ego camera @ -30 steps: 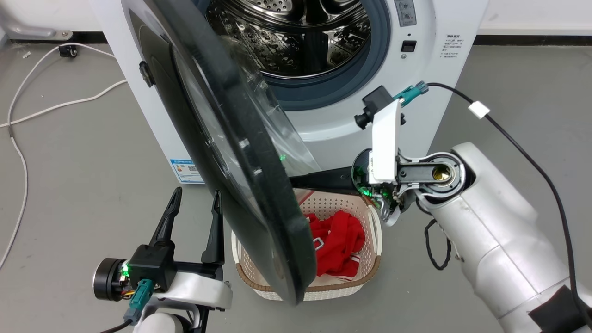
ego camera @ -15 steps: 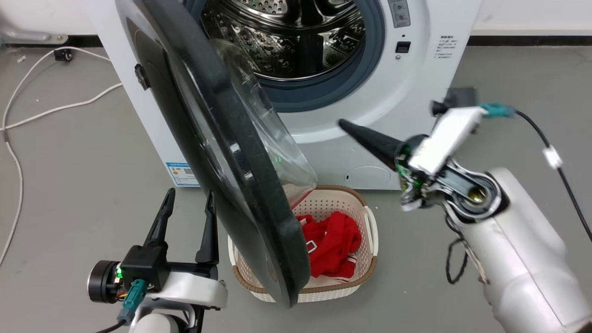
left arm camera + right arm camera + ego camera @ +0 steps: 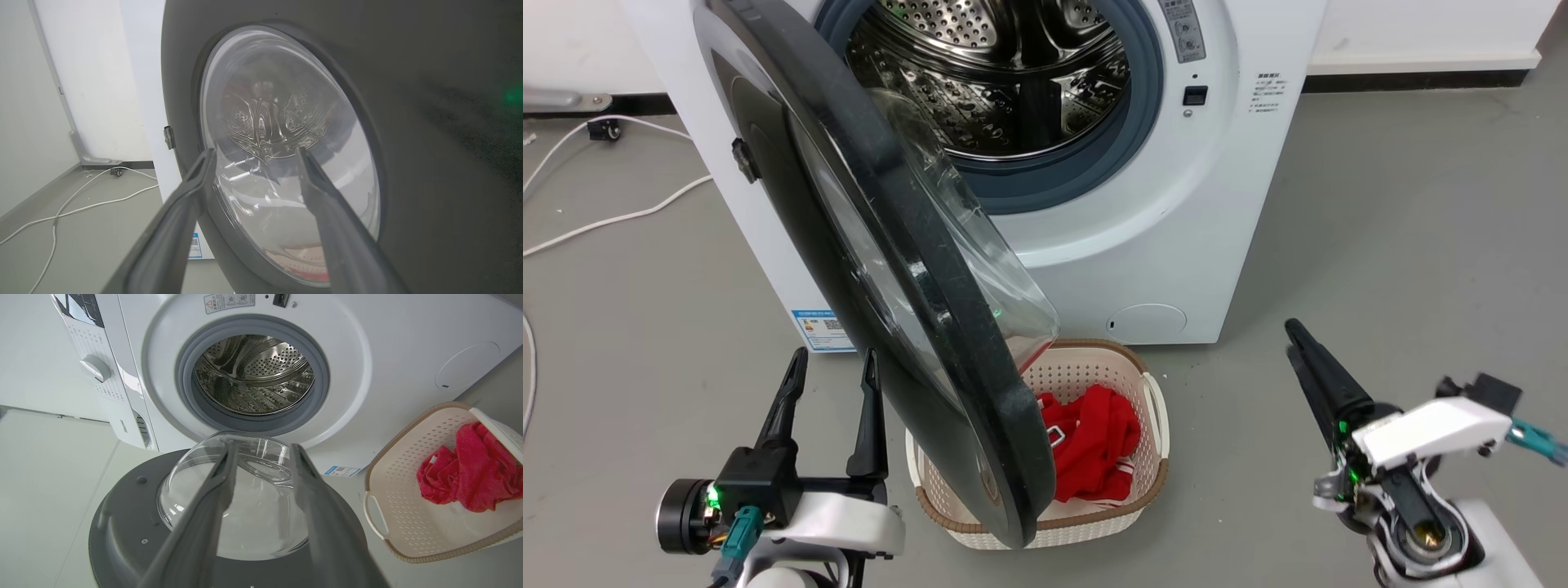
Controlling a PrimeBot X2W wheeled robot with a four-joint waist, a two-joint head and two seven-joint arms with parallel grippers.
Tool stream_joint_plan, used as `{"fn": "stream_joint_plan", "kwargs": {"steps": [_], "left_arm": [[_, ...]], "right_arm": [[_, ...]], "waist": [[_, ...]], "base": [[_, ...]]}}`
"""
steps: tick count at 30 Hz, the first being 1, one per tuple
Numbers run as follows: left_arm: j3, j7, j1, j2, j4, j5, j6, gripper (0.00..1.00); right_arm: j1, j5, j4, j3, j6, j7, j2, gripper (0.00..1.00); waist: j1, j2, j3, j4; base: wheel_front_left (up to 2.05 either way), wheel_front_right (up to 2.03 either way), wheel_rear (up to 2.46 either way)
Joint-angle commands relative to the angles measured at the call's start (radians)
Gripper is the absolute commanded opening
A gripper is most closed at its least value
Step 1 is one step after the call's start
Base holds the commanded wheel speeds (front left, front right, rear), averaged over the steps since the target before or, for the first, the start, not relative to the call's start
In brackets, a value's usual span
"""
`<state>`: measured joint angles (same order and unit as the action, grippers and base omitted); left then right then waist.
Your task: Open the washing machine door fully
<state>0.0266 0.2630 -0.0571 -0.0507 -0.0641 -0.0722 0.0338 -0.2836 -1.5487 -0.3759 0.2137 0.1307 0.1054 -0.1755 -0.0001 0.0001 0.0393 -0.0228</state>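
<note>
The washing machine door [image 3: 947, 343] stands swung out from the white machine, edge-on to the head view, its clear glass bowl facing the drum [image 3: 996, 82]. My left gripper [image 3: 833, 359] is open at the lower left, beside the door's outer face and apart from it. In the left wrist view that gripper [image 3: 256, 152] points at the door [image 3: 429, 163] close up. My right gripper [image 3: 1292, 336] is at the lower right over the floor, well away from the door. Its wrist view shows the right gripper [image 3: 263, 448] open and empty, facing the door's inner side [image 3: 122, 522].
A cream laundry basket [image 3: 1152, 441] holding red cloth [image 3: 1094, 441] sits on the floor under the door's lower edge. White cables [image 3: 605, 220] trail across the grey floor at the left. A small round flap [image 3: 1147, 320] is low on the machine's front.
My right gripper has drawn back from behind the door above the basket and swung out to the lower right. The head camera has shifted. The left gripper has held still.
</note>
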Motion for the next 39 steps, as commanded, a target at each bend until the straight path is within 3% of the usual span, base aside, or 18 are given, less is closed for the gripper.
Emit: {"fn": "stream_joint_plan", "kwargs": {"steps": [1,5,8,11,17,21,26,39], "left_arm": [[-0.004,0.003,0.015,0.001,0.001,0.006,0.001,1.0],[-0.012,0.003,0.021,0.001,0.0,0.004,0.003,1.0],[-0.015,0.003,0.023,0.001,-0.001,0.003,0.003,1.0],[-0.016,0.003,0.024,0.001,-0.002,0.006,0.005,1.0],[-0.021,0.003,0.015,0.0,0.001,0.01,0.007,1.0],[-0.025,0.003,0.015,0.001,0.004,0.016,0.008,1.0],[-0.027,0.003,0.014,0.0,0.008,0.027,0.011,1.0],[-0.033,0.003,0.012,0.0,0.012,0.042,0.019,1.0]], "right_arm": [[0.03,0.038,0.027,-0.003,0.0,-0.046,-0.006,1.0],[0.087,0.213,0.077,0.007,0.0,-0.213,-0.037,1.0],[0.103,0.415,0.072,0.004,0.0,-0.331,-0.051,1.0],[0.096,0.68,0.066,-0.069,0.0,-0.366,-0.058,1.0],[0.127,1.21,0.251,-0.256,0.0,-0.369,0.059,1.0],[0.177,1.455,0.376,-0.263,0.0,-0.365,0.106,1.0],[0.257,1.577,0.444,-0.24,0.0,-0.333,0.125,1.0],[0.288,1.493,0.363,-0.249,0.0,-0.345,0.127,1.0]], "waist": [[0.0001,-0.0001,-0.003,-0.005],[0.0001,-0.0001,-0.006,-0.011],[0.0001,-0.0001,-0.011,-0.014],[0.0001,-0.0001,-0.015,-0.015],[0.0001,-0.0001,-0.017,-0.01],[0.0001,-0.0001,-0.019,-0.009],[0.0001,-0.0001,-0.018,-0.008],[0.0001,-0.0001,-0.014,-0.014]], "base": [[0.0,0.0,0.0],[0.0,0.0,0.0],[0.0,0.0,0.0],[0.0,0.0,0.0],[0.0,0.0,0.0],[0.0,0.0,0.0],[0.0,0.0,0.0],[0.0,0.0,0.0]]}}
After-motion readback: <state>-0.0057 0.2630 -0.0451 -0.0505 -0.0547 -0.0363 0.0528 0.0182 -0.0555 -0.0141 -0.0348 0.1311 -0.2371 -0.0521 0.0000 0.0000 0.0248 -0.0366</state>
